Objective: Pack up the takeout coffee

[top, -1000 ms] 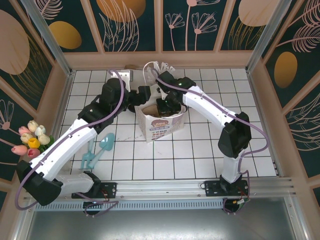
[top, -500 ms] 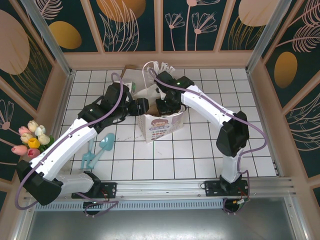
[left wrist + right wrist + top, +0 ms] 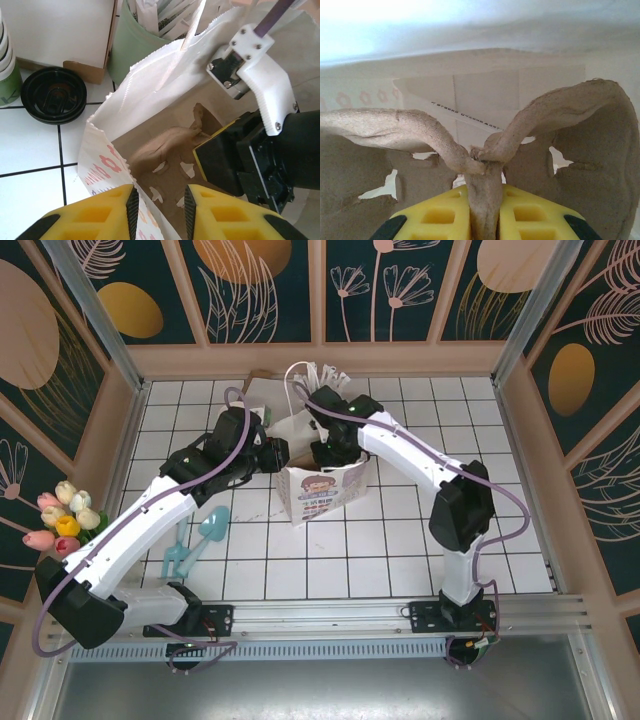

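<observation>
Your left fingers (image 3: 95,215) have closed in on the paper bag (image 3: 102,160) since 1 second ago and now straddle its rim, slightly parted. Inside the bag, your right fingers (image 3: 435,220) pinch the centre fin of the pulp carrier (image 3: 410,130). A stack of paper cups (image 3: 52,95) stands on the counter (image 3: 30,155) just outside the bag.

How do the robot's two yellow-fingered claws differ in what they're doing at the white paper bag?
The left gripper stands at the rim of the white paper bag, its jaws apart astride the paper wall; the right gripper is down inside the bag. The left clamps nothing; the right is shut on the centre fin of the brown moulded-pulp cup carrier. Both have yellow fingers.
</observation>
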### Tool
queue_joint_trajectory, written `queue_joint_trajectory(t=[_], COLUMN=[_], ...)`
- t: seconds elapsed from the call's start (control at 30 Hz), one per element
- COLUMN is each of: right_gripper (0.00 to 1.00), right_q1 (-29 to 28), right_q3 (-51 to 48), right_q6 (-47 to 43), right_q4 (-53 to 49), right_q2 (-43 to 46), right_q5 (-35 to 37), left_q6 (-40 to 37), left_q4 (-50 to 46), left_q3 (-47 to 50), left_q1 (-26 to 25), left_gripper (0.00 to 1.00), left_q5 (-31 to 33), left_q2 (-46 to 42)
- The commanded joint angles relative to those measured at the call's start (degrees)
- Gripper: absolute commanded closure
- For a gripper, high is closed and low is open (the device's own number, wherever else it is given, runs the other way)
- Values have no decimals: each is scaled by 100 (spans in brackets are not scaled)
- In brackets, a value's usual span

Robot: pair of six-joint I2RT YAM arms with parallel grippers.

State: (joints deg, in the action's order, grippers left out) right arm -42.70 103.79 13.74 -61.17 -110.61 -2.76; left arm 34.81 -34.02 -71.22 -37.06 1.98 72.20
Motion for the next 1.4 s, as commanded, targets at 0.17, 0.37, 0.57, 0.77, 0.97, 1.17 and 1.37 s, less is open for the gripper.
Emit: queue_joint_trajectory(t=[0.17, 0.37, 0.57, 0.77, 0.97, 1.17, 1.37], right_gripper=[83, 83, 83, 83, 83, 79, 77], right_q1=[-56, -83, -100, -142, -169, -169, -169], right_q3=[89, 93, 19, -207, -460, -644, -653], right_q6=[-7, 66, 228, 390, 455, 549, 615], right_q4=[-331, -252, -208, 150, 471, 725, 907], right_q2=[-303, -384, -450, -432, -520, -572, -711], right_q5=[123, 105, 181, 180, 249, 320, 312], left_q6=[-222, -299, -343, -422, -440, -396, -396], left_q4=[39, -87, -35, 22, 196, 246, 271], left_q3=[-84, -181, -157, -138, -28, 29, 74], left_q1=[12, 10, 14, 14, 14, 14, 13], left_gripper=[74, 86, 90, 100, 100, 100, 100], left_q5=[101, 197, 185, 201, 316, 275, 248], left_q2=[52, 99, 74, 62, -96, -118, -160])
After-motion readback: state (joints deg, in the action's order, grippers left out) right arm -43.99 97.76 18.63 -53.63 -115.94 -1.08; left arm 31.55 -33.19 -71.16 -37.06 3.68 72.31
